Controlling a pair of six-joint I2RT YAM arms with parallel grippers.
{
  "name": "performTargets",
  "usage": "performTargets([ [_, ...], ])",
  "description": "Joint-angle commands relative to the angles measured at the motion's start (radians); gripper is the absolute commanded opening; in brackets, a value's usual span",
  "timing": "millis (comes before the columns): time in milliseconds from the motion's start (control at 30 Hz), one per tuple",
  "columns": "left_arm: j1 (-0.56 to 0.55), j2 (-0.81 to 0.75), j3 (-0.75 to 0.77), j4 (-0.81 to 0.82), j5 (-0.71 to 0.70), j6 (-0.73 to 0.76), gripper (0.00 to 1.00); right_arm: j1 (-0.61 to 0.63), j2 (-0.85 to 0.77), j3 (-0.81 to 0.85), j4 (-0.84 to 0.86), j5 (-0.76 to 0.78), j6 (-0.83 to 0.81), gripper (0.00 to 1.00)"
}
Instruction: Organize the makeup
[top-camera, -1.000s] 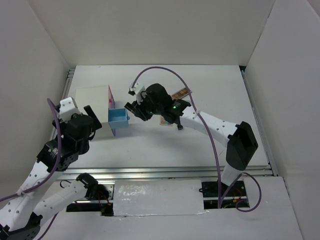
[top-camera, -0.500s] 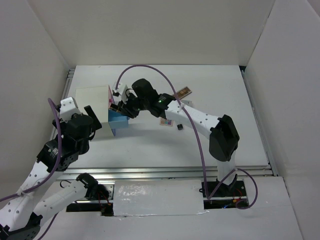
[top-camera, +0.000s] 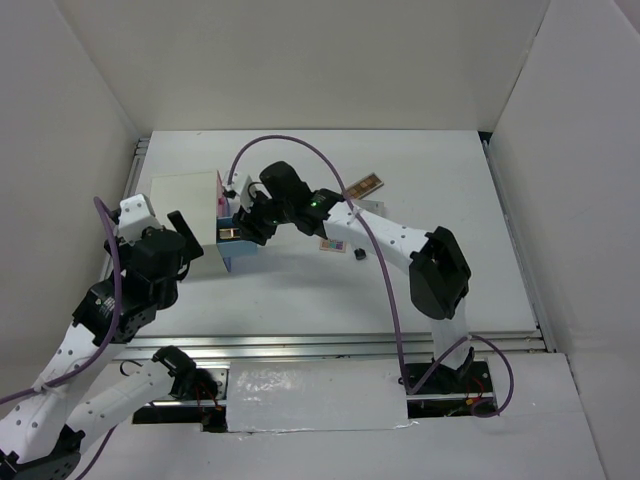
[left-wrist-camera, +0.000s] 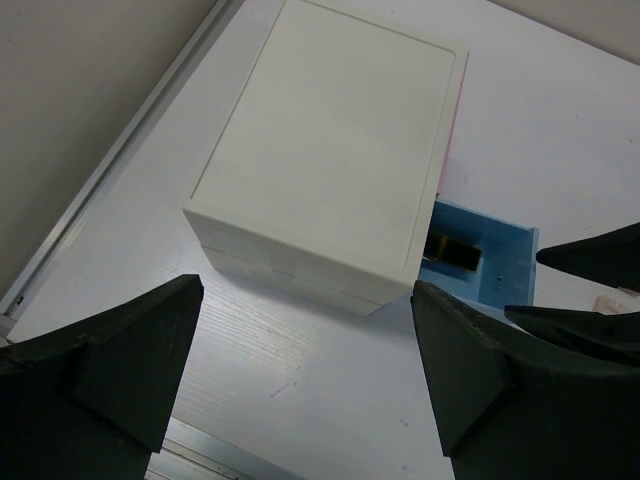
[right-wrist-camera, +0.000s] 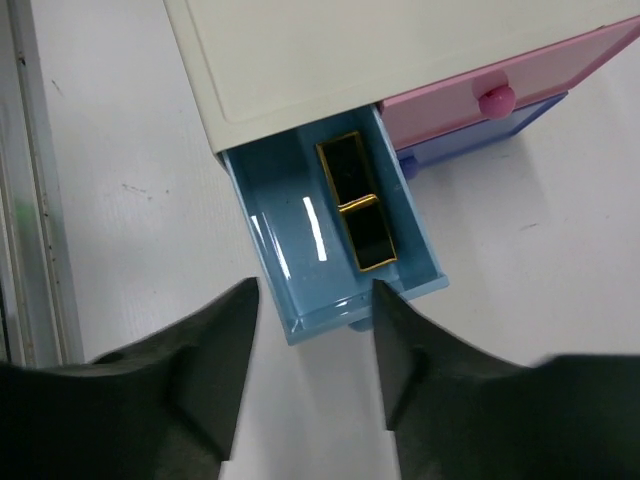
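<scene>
White box on the table, its blue drawer open.

White table, flat and bright, with a metal rail along its near edge. Far left sits the white drawer box, square on the surface, its blue drawer pulled out toward the middle. Over to the right of it, a brown eyeshadow palette lies flat and angled, farther back. Nearer, a small multicoloured palette lies flat, and just beside it, on its right, a tiny black piece, too small to make out.
</scene>
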Motion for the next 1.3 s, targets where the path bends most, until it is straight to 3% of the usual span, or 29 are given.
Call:
performTargets([
  [0,0.003,-0.013,0.005,0.033,-0.012,0.013,0.99,0.010,0.026,0.059,0.013,-0.021,-0.004,0.60],
  [133,0.003,-0.008,0.005,0.037,-0.009,0.017,0.99,0.010,-0.003,0.022,0.072,-0.003,0.015,0.65],
  [267,0.003,-0.007,0.006,0.030,-0.012,0.013,0.99,-0.019,-0.050,-0.033,0.168,0.155,0.099,0.70],
  [433,0.003,-0.024,0.000,0.041,-0.007,0.019,0.99,-0.180,-0.141,-0.152,0.262,0.032,0.235,0.71],
  [500,0.003,-0.024,0.000,0.047,0.000,0.025,0.99,-0.218,-0.167,-0.202,0.290,0.028,0.233,0.77],
  [567,0.003,-0.018,0.002,0.047,0.005,0.025,0.99,-0.263,-0.144,-0.173,0.231,0.021,0.165,0.78],
  [767,0.003,-0.024,0.003,0.040,-0.001,0.022,0.99,-0.351,0.097,0.135,-0.160,0.027,0.030,0.78],
  [867,0.003,-0.037,-0.001,0.046,-0.001,0.025,1.00,-0.363,0.196,0.212,-0.254,0.062,-0.011,0.77],
  [1100,0.002,-0.021,0.002,0.046,0.006,0.030,1.00,-0.361,0.272,0.180,-0.262,0.142,-0.019,0.76],
  [1267,0.003,-0.019,-0.001,0.049,0.011,0.031,0.99,-0.360,0.353,0.299,-0.355,0.217,-0.014,0.74],
])
